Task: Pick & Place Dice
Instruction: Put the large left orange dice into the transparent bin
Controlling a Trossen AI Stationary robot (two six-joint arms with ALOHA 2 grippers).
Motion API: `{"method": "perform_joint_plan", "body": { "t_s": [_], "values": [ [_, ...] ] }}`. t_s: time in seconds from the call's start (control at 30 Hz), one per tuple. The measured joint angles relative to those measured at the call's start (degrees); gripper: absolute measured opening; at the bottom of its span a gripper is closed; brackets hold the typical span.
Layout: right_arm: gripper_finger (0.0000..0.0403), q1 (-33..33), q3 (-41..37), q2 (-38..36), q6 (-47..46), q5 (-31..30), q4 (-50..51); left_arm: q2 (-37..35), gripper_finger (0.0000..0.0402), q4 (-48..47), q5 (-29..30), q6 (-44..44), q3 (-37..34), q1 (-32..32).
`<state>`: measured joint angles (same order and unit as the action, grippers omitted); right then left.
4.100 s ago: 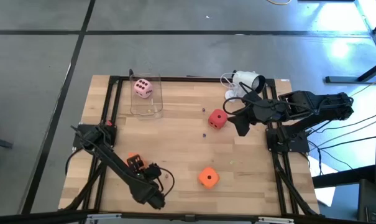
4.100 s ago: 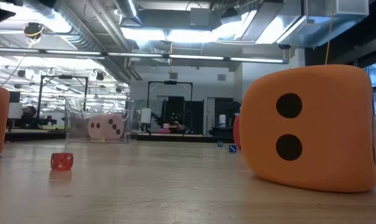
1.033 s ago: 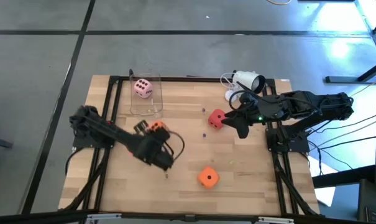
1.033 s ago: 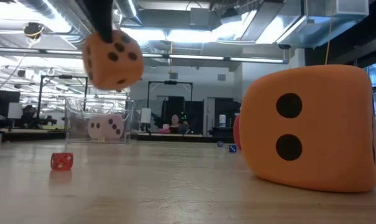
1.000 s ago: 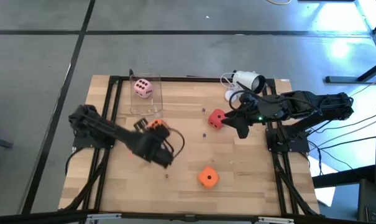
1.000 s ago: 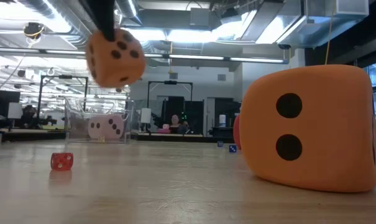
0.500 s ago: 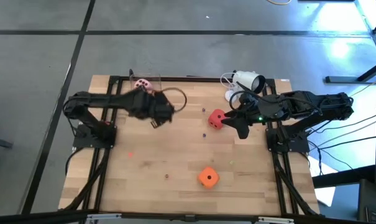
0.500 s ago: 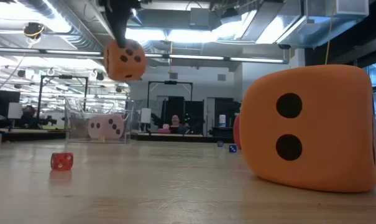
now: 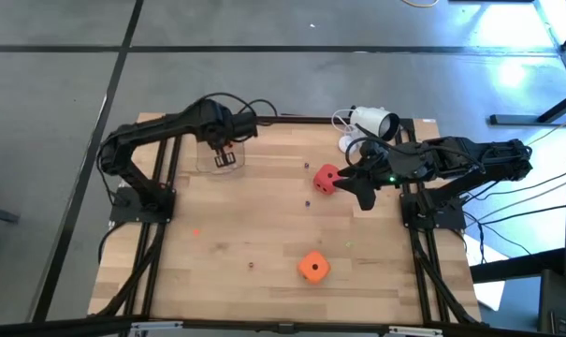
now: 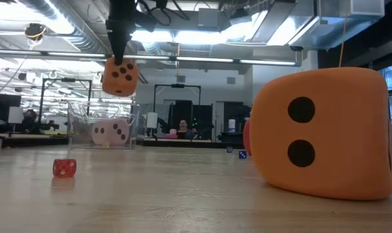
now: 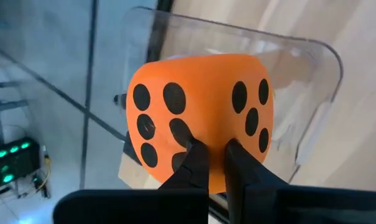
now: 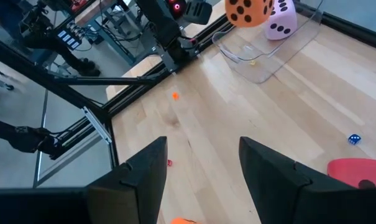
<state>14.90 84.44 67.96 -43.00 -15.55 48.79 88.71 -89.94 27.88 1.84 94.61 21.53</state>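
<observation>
The high view hides what the left wrist view shows: the left claw (image 11: pixel 214 163) pinched tight on an orange die (image 11: pixel 200 118), held in the air over a clear container (image 11: pixel 299 93) with the pink die (image 12: pixel 279 20) inside. The left arm stretches to the desk's (image 9: pixel 264 234) far edge. The right claw (image 12: pixel 200 168), fingers apart, waits by the red die (image 9: pixel 327 178); another orange die (image 9: pixel 312 267) lies near the front.
</observation>
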Motion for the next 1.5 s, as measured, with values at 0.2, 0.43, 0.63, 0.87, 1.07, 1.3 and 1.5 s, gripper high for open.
{"method": "perform_joint_plan", "body": {
  "t_s": [0.2, 0.43, 0.63, 0.87, 1.07, 1.3, 1.5],
  "values": [
    [0.02, 0.0, 0.0, 0.0, 0.4, 0.0, 0.0, 0.0, 0.0, 3.8, -4.2, -6.5, -3.7, 3.2],
    [0.0201, 0.0, 0.0, 0.0, 0.7, 0.2, 0.0, 0.0, 0.0, 11.4, -5.4, -10.1, -12.2, 4.6],
    [0.0201, 0.0, 0.0, 0.0, 0.6, 0.2, 0.0, 0.0, 0.0, 17.5, -5.7, -10.6, -17.4, 4.3],
    [0.0201, 0.0, 0.0, 0.0, 0.6, 0.2, 0.0, 0.0, 0.0, 23.1, -5.4, -10.6, -20.1, 4.0],
    [0.0201, 0.1, 0.0, 0.0, 0.0, 1.7, 0.0, 0.0, 0.0, 27.2, -5.1, -12.3, -23.0, 4.0],
    [0.0201, 1.0, 0.0, 0.0, -0.9, 1.6, -0.1, 0.0, 0.0, 30.0, -5.2, -12.1, -25.9, 3.7],
    [0.0201, 1.0, 0.0, 0.0, -0.1, 0.5, -0.5, 0.0, 0.0, 30.4, -5.0, -11.4, -26.0, 3.4]
  ]
}}
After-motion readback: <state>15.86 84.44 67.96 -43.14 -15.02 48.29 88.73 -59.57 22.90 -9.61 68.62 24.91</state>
